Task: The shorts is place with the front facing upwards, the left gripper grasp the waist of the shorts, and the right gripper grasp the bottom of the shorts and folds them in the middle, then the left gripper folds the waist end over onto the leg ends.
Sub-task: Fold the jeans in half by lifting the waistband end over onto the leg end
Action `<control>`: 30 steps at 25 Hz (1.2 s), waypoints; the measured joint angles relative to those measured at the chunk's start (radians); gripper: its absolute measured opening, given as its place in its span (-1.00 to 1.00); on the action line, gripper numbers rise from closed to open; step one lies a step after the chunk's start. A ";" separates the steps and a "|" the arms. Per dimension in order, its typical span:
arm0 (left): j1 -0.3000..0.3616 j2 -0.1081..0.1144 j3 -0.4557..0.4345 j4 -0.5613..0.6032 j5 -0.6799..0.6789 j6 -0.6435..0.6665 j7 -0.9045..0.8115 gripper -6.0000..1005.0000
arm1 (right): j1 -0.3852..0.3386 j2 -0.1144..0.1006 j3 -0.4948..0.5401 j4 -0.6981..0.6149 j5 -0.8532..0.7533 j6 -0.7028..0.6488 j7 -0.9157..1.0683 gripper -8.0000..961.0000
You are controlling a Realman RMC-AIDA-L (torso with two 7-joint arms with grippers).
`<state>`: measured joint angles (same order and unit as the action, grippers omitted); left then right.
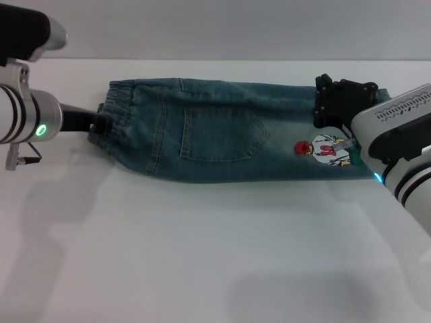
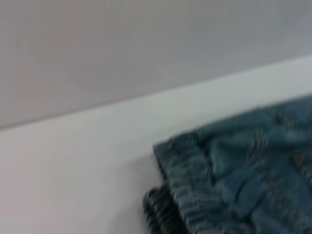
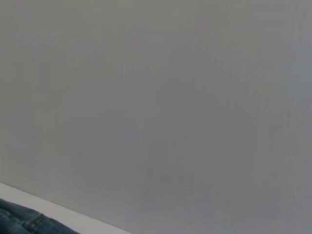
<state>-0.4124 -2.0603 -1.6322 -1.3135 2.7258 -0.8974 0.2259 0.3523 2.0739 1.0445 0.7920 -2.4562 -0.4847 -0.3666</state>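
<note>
You see the shorts [image 1: 215,131] lying flat on the white table [image 1: 202,256], already folded lengthwise into one long strip that runs across the far half of the table. The puckered waist sits at the left end and the leg ends [image 1: 367,134] at the right, beside the small cartoon patch [image 1: 326,149]. A stitched pocket [image 1: 222,134] faces up near the middle.

Your left gripper [image 1: 102,123] is low at the waist end, its black claw touching the elastic band; you cannot tell from these views whether it is clenched on the cloth. In the left wrist view the waistband [image 2: 195,204] fills the near corner, with the table's far edge behind it.

Your right gripper [image 1: 337,104] is held up over the leg end of the shorts, just above the patch; whether it grips the cloth cannot be told.
</note>
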 joint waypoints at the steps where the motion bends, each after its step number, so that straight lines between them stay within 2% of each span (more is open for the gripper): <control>1: 0.010 0.001 0.000 -0.022 -0.017 0.000 0.001 -0.37 | 0.000 0.000 0.001 0.000 0.000 0.000 0.000 -0.98; 5: 0.035 0.002 -0.001 -0.074 -0.052 -0.001 0.006 -0.59 | 0.000 0.000 0.003 -0.002 0.004 0.000 0.000 -0.98; 11: 0.022 0.002 -0.011 -0.042 -0.054 -0.015 0.001 -0.99 | -0.002 0.000 0.003 -0.001 0.005 0.000 0.000 -0.98; 23: 0.023 0.002 -0.024 -0.059 -0.030 -0.044 0.006 -0.92 | -0.006 0.000 -0.005 -0.008 0.008 0.000 0.000 -0.99; 27: 0.012 0.003 -0.030 -0.023 -0.025 -0.037 0.009 -0.90 | -0.007 0.000 -0.006 -0.008 0.008 0.001 0.000 -0.99; 30: 0.008 0.003 -0.031 -0.010 -0.014 -0.029 0.009 -0.55 | -0.007 0.000 -0.006 -0.008 0.008 0.003 0.000 -0.99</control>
<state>-0.4047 -2.0571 -1.6634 -1.3232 2.7119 -0.9269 0.2348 0.3451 2.0739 1.0385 0.7838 -2.4482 -0.4822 -0.3667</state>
